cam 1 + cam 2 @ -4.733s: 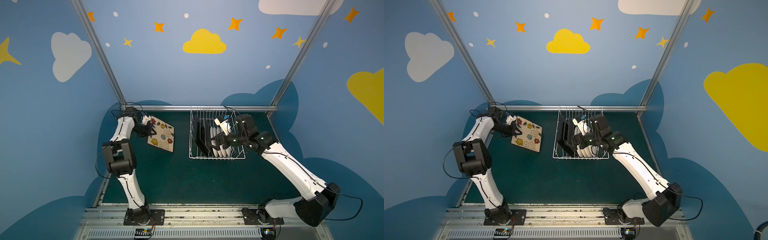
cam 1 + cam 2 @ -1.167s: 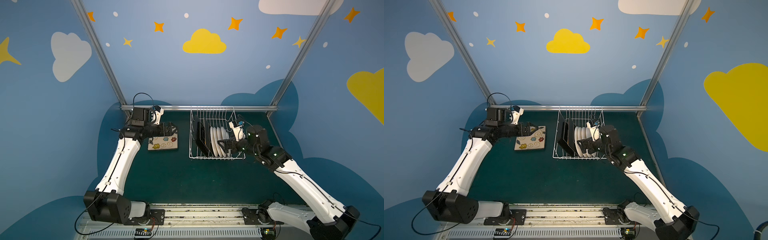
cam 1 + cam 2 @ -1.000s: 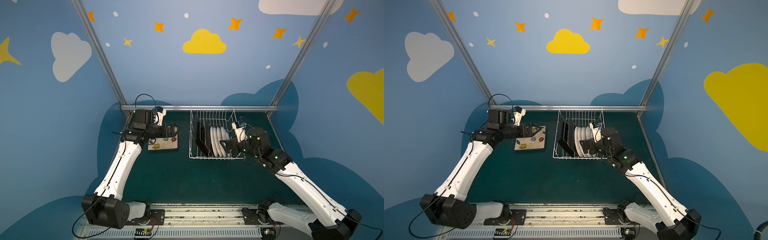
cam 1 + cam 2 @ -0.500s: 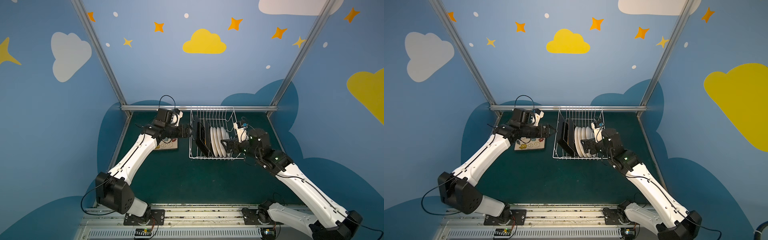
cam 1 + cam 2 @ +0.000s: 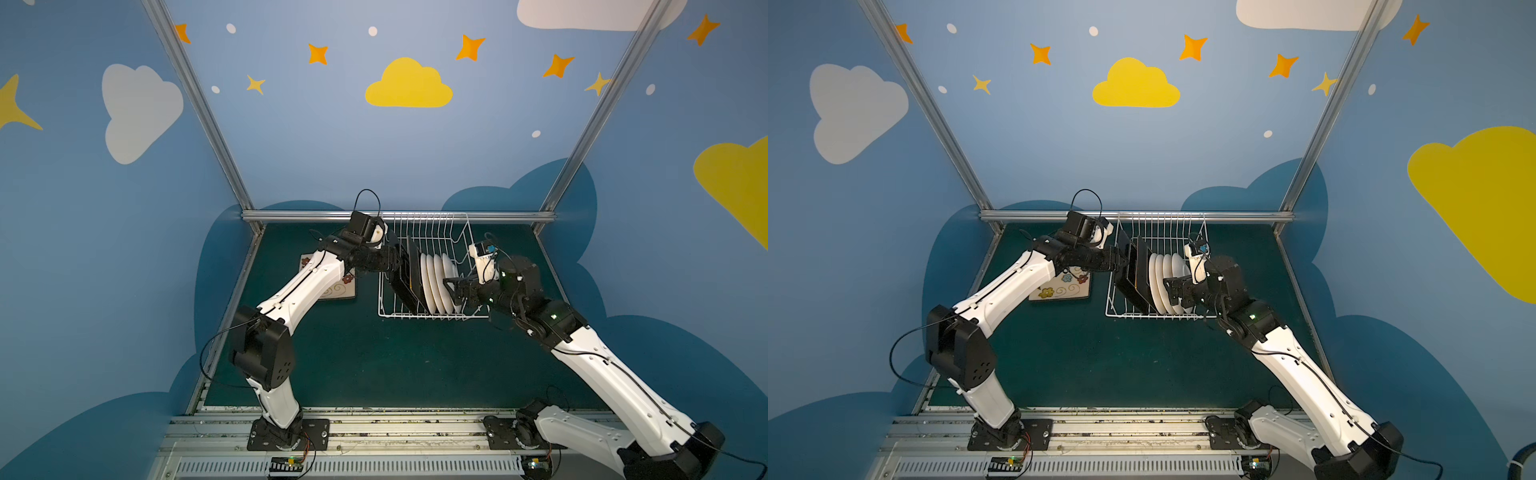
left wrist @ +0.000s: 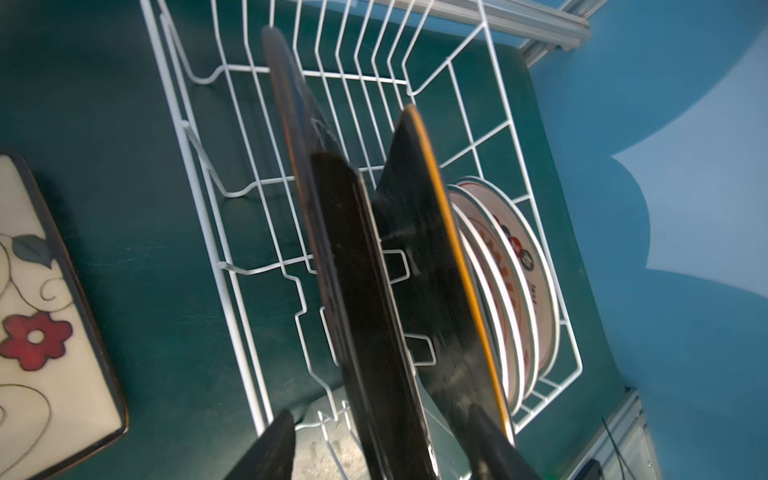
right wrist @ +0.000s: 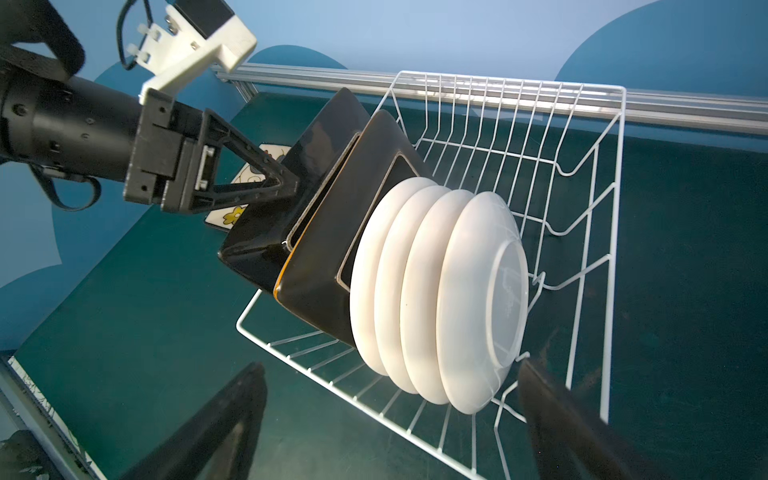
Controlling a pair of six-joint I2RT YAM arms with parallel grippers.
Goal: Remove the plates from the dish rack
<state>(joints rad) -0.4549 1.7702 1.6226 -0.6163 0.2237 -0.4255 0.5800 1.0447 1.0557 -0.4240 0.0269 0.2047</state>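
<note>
**A:** Top views first. Where is the rack?

**B:** The rack (image 5: 432, 318) sits at the back of the mat (image 5: 374, 361), with its far rim by the rail (image 5: 291, 216). Black plates (image 5: 409, 282) stand on edge at its left end, leaning. White plates (image 5: 436, 282) are packed right beside them.

**A:** Any room to move?

**B:** Bare mat runs along the rack's whole near rim in both top views. A flat plate (image 5: 338, 291) lies face up to the left of the rack, apart from it and partly under the left arm.

**A:** And the grippers?

**B:** The left gripper (image 5: 399, 266) is at the black plates' upper edge, reaching in over the left rim. The right gripper (image 5: 453, 289) is just beside the last white plate.

**A:** Left wrist view?

**B:** Its fingers (image 6: 270, 449) are spread, one on each side of a black plate's edge (image 6: 365, 311). A gap shows on both sides, so nothing is pinched. An orange-rimmed plate (image 6: 424, 270) tilts away behind it.

**A:** Right wrist view?

**B:** Its fingers (image 7: 224, 424) are spread wide, and the white plates' backs (image 7: 478, 299) lie ahead between them. The last rim is just beside one finger, and nothing is gripped. Past that plate the wire stands bare up to the end wall (image 7: 615, 249). One left finger (image 7: 266, 183) lies close to the outer black plate's back, but I cannot tell whether it touches.
</note>
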